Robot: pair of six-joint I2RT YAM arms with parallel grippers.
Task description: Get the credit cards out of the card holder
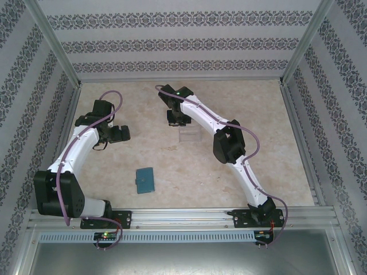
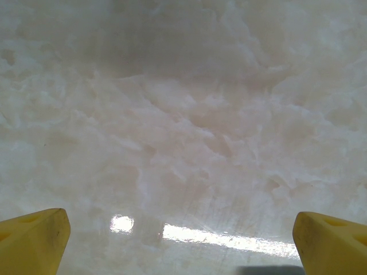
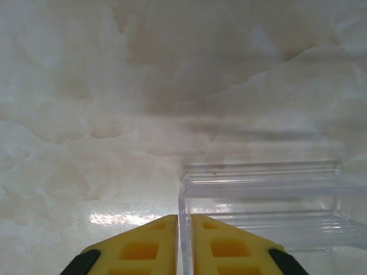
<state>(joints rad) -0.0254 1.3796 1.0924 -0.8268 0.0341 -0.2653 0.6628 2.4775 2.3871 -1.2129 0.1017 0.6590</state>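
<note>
Two tools: left tool (image 2: 180, 229) spread; right tool (image 3: 184, 219) nearly pressed together at the clear box (image 3: 264, 200), grip we cannot tell. The card holder (image 1: 145, 179) lies folded nearer the base than both; pin it flat before unfolding.

Jaws stand wide apart on the left arm (image 1: 74, 146), a slit apart on the outstretched right arm (image 1: 203, 114)
</note>
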